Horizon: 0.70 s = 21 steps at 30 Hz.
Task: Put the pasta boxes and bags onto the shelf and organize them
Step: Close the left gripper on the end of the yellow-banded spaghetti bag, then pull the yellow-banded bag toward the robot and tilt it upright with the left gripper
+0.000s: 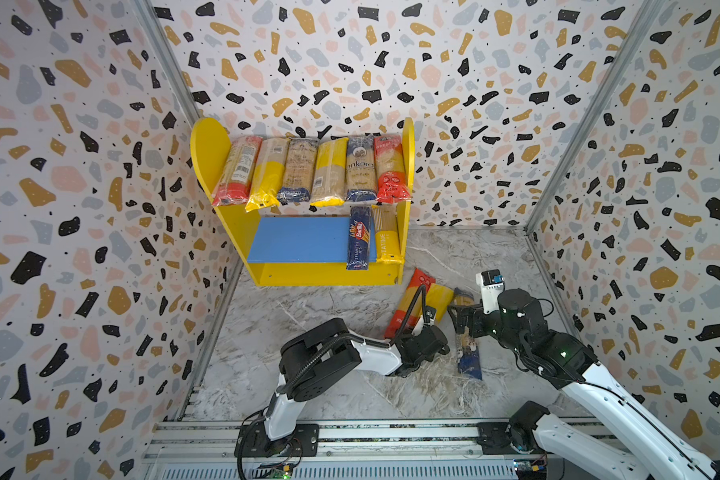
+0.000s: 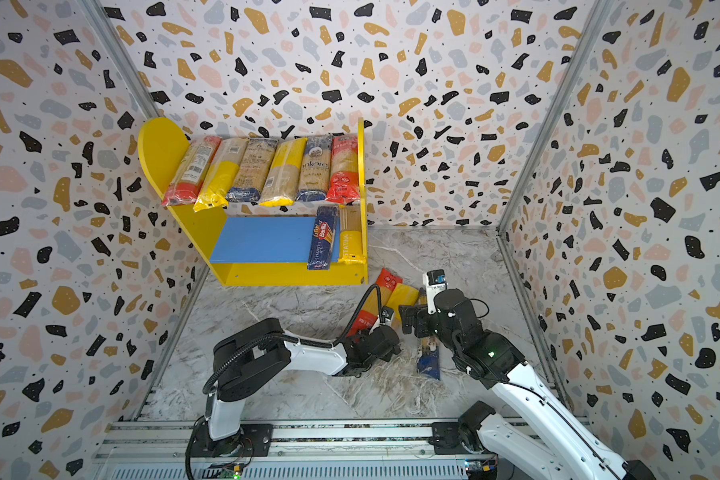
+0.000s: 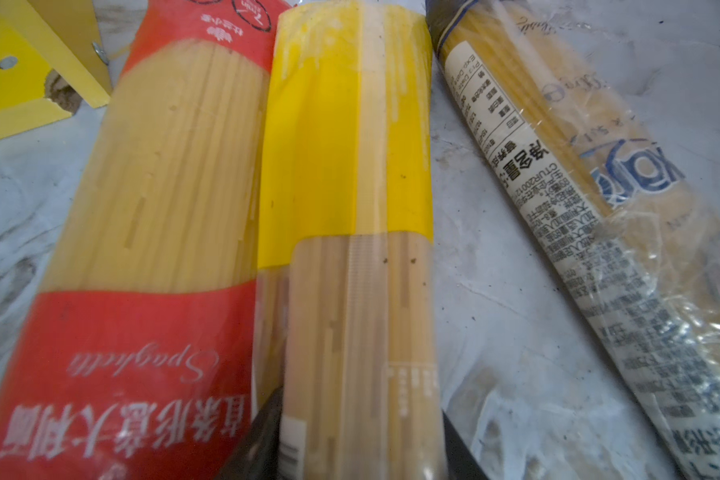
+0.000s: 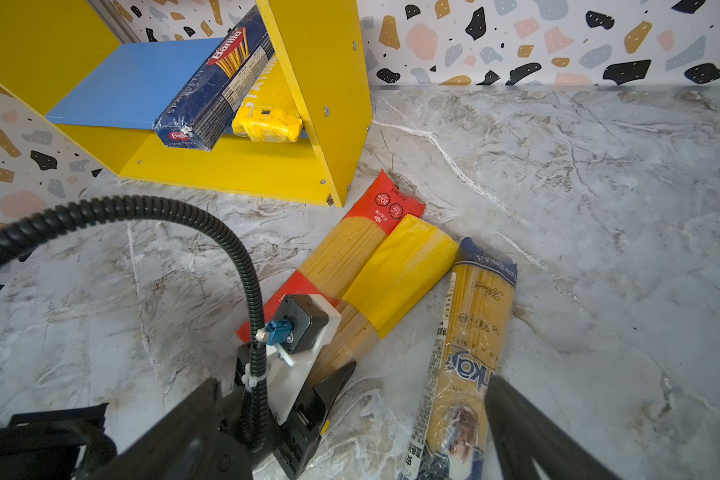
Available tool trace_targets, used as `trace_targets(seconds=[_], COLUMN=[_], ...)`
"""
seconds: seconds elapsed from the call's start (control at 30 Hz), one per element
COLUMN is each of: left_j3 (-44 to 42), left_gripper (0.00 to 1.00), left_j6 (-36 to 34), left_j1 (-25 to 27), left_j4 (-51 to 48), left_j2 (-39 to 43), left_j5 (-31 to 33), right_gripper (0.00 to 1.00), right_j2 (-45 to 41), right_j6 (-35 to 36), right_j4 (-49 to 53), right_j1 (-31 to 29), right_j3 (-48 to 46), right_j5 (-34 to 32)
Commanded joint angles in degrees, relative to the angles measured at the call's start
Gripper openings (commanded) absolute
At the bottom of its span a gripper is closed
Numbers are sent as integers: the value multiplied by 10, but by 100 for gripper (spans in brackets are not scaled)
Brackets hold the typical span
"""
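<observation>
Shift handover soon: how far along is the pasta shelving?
Done: six packs on the shelf's top tier, two on the blue board. In hand: left gripper closed on the yellow pack, not yet lifted. Left: that one, the red pack and the blue pack under the open right gripper.

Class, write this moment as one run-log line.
left gripper: shut on yellow-banded bag | right gripper: open over blue-print bag | table: three bags | shelf: eight placed

Left end effector (image 1: 428, 319) seemingly clasps the yellow bag (image 1: 442, 296) near the shelf (image 1: 321, 275).
</observation>
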State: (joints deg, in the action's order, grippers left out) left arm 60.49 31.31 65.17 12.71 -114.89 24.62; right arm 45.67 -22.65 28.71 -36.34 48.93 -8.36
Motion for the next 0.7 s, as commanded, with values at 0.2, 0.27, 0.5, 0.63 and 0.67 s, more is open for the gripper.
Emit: trace_targets(seconds=[0.2,0.27,0.5,0.63,0.67], left_j3=[-61,-67,-77,-84,-86], left_gripper=[0,0,0,0,0], left_j6=[-13,-20,-34,-35,-35], left_j1=[-2,-7,-33,-45,-47], left_j4=[-75,-55,-7,9,12], left_j2=[13,27,74,100,106], left_j5=[-109,-123,-186,-216,-221], right_gripper=[99,99,99,99,99], right_j2=[-17,-20,-23,-21,-21], right_j6=[-1,-1,-1,-1,-1], right_j4=[5,6,13,13,13], right_j1=[2,2,2,2,2], right_j3=[29,31,38,43,44], right_j5=[3,3,4,4,5])
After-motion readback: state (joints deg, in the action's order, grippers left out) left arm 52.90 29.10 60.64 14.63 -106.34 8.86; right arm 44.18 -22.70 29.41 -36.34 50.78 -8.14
